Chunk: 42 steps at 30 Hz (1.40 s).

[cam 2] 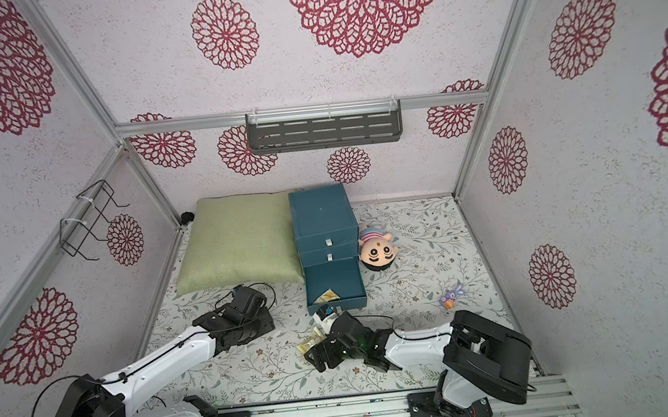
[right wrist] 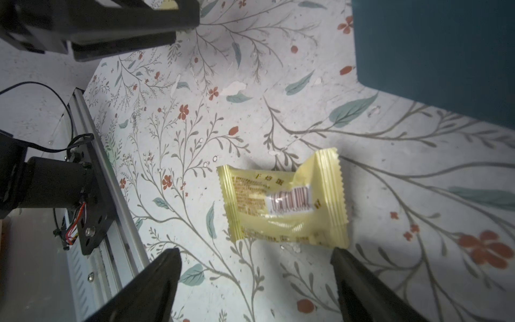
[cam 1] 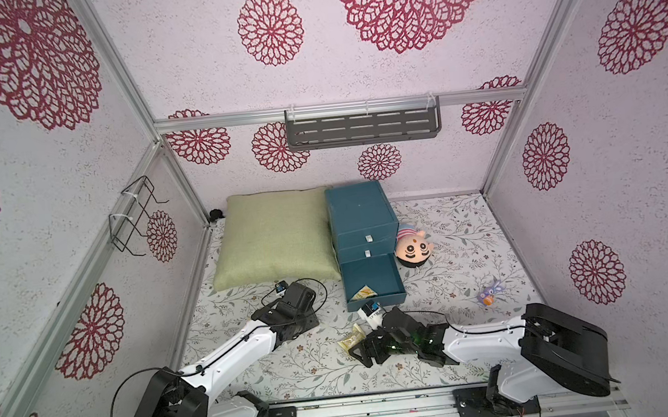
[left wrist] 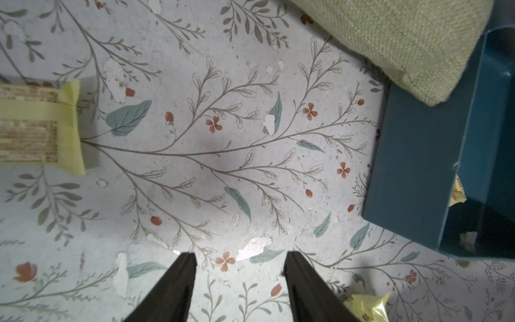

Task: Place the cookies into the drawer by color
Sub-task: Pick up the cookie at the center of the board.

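top views, drawer (cam 1: 360, 215): standing at the far middle, a boxy matte teal chest, bottom tray (cam 1: 376, 300) sticking out toward the near side, two upper fronts sitting shut with small white tabs.
top views, cookie in tray (cam 1: 363, 293): lying tilted in the tray's near left corner, yellow and crinkly.
top views, cookie on table (cam 1: 351, 338): lying flat on the leaf-printed table (cam 1: 298, 371), near the tray front, just left of the right gripper (cam 1: 363, 345).
top views, cushion (cam 1: 272, 240): resting against the drawer's left side, green, coarse-woven, squarish.
top views, left arm (cam 1: 233, 348): reaching in from the near left, wrist bending down left of the tray.
top views, right arm (cam 1: 482, 337): stretching low and leftward from the near right.
left wrist, left gripper (left wrist: 238, 258): pointing down at bare table, slim black fingers standing partly apart, pinching nothing.
left wrist, another cookie (left wrist: 36, 125): lying flat, seamed back up, on the side away from the tray, well apart from the fingers.
right wrist, right gripper: angling down toward the table, jaws standing wide apart, holding nothing.
right wrist, cookie on table: lying glossy and wrinkled, barcode up, zigzag-edged, just ahead of the fingertips, one corner just beside a fingertip.
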Available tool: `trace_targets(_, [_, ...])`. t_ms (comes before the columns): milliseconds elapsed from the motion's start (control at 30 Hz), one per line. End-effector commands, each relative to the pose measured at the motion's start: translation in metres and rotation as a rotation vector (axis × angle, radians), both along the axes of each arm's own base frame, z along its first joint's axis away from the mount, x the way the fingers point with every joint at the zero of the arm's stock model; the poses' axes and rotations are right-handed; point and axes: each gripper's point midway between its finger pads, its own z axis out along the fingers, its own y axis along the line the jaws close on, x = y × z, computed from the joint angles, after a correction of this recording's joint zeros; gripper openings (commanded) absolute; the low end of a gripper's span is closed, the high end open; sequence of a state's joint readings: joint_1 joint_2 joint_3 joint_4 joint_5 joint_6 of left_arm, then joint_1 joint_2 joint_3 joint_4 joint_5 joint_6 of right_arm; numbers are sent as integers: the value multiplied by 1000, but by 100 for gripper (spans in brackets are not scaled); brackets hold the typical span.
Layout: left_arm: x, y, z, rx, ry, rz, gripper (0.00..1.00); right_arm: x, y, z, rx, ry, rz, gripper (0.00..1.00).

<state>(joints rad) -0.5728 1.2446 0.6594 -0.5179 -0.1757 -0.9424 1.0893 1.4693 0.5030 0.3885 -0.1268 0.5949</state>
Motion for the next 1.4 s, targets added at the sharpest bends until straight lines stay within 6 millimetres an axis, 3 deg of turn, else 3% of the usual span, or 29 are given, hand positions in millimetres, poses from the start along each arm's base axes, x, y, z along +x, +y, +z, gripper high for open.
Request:
trace_targets(0, [-2, 6, 2, 5, -13, 12, 59, 10, 15, 10, 26, -21, -17, 91])
trace_targets(433, [-11, 23, 10, 1, -51, 58, 60, 28, 54, 0, -56, -39, 18, 91])
trace_targets(667, [-14, 34, 11, 7, -67, 92, 60, 13, 79, 11, -95, -112, 89, 91])
trace_targets(1033, [-16, 49, 14, -4, -78, 152, 72, 21, 55, -1, -305, -246, 25, 88])
trace_targets(1067, [-17, 50, 14, -8, -78, 153, 73, 11, 58, -2, -317, -259, 50, 88])
trace_targets(1367, [-18, 52, 13, -13, -77, 161, 74, 2, 57, -14, -396, -294, 75, 77])
